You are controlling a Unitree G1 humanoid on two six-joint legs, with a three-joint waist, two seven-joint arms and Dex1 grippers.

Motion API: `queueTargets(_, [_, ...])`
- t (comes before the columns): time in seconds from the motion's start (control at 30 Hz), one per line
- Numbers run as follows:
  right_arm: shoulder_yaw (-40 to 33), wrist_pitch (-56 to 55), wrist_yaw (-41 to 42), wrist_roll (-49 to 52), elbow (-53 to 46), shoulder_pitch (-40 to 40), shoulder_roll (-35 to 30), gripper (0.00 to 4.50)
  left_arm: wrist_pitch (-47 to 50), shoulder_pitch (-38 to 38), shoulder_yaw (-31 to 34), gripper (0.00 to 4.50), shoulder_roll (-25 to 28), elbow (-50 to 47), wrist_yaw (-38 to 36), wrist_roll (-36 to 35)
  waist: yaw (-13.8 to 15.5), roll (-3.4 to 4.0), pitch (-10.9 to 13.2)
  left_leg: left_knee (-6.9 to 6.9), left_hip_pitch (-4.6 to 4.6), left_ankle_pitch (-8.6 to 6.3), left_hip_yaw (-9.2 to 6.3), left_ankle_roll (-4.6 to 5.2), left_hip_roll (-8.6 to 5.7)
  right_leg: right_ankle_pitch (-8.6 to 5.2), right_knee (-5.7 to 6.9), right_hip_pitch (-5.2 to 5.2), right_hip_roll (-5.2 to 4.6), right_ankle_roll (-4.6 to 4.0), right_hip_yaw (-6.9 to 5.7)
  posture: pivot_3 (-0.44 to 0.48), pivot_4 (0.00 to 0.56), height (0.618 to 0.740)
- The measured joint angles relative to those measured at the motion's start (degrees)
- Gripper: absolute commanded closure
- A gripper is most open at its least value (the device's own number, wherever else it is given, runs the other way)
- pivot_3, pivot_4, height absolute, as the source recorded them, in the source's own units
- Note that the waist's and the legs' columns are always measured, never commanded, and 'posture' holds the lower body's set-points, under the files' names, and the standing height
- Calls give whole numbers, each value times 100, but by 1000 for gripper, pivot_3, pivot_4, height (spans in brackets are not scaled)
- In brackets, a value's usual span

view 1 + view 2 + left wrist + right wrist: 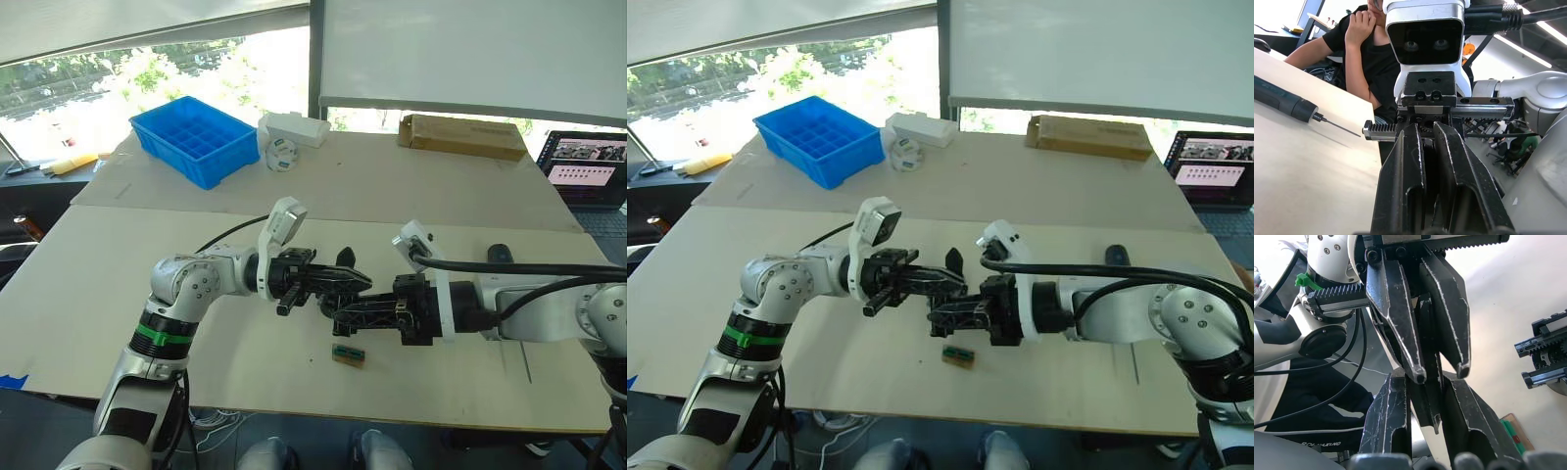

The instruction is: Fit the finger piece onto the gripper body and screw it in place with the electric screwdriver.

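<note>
My two grippers meet tip to tip above the middle of the table. The left gripper (361,282) is shut on the finger piece (1429,396), a thin black wedge whose point hangs down between the right gripper's fingers. The right gripper (338,318) sits just below and nearer, its fingers open on either side of that point with a small gap. The gripper body (1545,360), a black mechanism with toothed rails, lies on the table just behind the grippers (343,262). The electric screwdriver (1283,100) lies flat on the table beyond my right arm, its black end showing (500,253).
A small tan-and-green block (348,354) lies on the table just in front of the grippers. At the back are a blue compartment tray (191,137), a white box (294,127), a cardboard box (460,137) and a laptop (588,166). A person (1359,54) sits beyond the table's right side.
</note>
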Motion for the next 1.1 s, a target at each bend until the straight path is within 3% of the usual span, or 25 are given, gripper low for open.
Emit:
queueTargets(0.17, [-170,-126,230,-321,-147,455,8,4103,95,-47,425,1896,-81,5,279,-142,12,-2,1,1,-5,0,-6,0,0,0,-1,-1,0,1,1,0,150,740])
queueTargets(0.3, [-850,-443,571,-448,-307,963,25,4104,-535,-53,624,36,251,96,72,202,16,-3,2,1,-4,0,-5,0,-1,0,-2,0,4,1,-8,0,150,740])
queueTargets(0.37, [-1324,-702,911,-645,-536,1369,189,4104,-1270,-53,595,0,480,382,-250,648,23,-3,2,-3,-2,0,-3,-1,-1,0,-3,2,8,1,-11,0,150,740])
queueTargets(0.47, [-1804,-859,1383,-1220,-712,2145,222,4105,-3105,54,543,0,1265,1585,-993,1858,-3,-2,1,-8,4,0,18,-1,1,0,-2,-4,12,0,-1,0,150,740])
queueTargets(0.53, [-1949,-1101,1722,-1735,-784,2291,445,4105,-4302,199,433,0,1308,2326,-1488,2448,11,-2,1,-4,4,-1,20,0,0,0,-5,-3,9,2,0,0,150,740])
queueTargets(0.63, [-2016,-1360,2135,-2337,-865,2403,594,4105,-5491,456,200,0,1153,3162,-2063,2964,41,-3,2,-1,-7,-6,17,8,0,1,-9,-9,2,4,-2,0,150,740])
queueTargets(0.8, [-1924,-1779,2621,-3673,-853,2508,738,4105,-6855,428,56,0,623,4046,-2137,3565,63,-10,5,31,-48,-13,5,21,-5,10,-11,-24,-2,16,-12,0,150,740])
queueTargets(1.1, [-1519,-2093,3223,-4972,-842,2509,1035,4105,-7801,-232,-296,0,-518,5495,-1563,4472,27,-15,7,47,-59,-15,-7,27,-4,14,-9,-24,0,19,-16,0,150,740])
